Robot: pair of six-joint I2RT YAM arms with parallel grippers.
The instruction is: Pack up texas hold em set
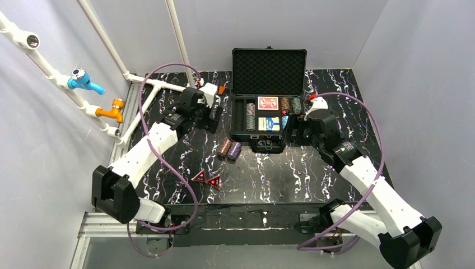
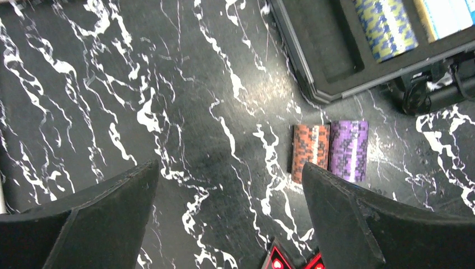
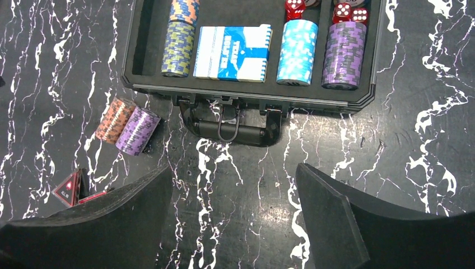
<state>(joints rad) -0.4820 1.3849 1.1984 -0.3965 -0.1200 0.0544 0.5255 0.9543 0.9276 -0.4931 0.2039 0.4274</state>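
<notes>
Pale walls close round a black, white-veined table (image 1: 313, 168) that carries one black case (image 3: 246, 93), open, with its foam-lined lid (image 1: 269, 68) upright at the far side. Both pairs of fingers stand wide apart and grip nothing: the left fingers (image 2: 347, 218) hang over bare table, and the right fingers (image 3: 336, 224) hang over the table just short of the case, whose handle (image 3: 232, 131) lies straight ahead of their gap. Inside the case the right wrist view shows four chip stacks: a yellow-and-blue stack (image 3: 178, 49) with an orange-and-blue stack (image 3: 184, 10) behind it, a light blue stack (image 3: 297, 53) and a packed purple stack (image 3: 343, 56). One blue deck (image 3: 232, 53) lies among them, and the red dice (image 3: 294, 8) at the far edge are too cropped to count. The overhead view adds one red deck (image 1: 268, 103) behind the blue one. Two stacks lie outside the case, the loose orange stack (image 2: 311, 151) and the loose purple stack (image 2: 348, 150), on their sides and touching. They sit just beyond the tip of the left finger nearer the case, and ahead of the right fingers toward the left arm's side. Two red triangles (image 1: 200, 177) lie close together, their tips showing between the left fingers and, from the right wrist, just beside one fingertip, partly hidden
</notes>
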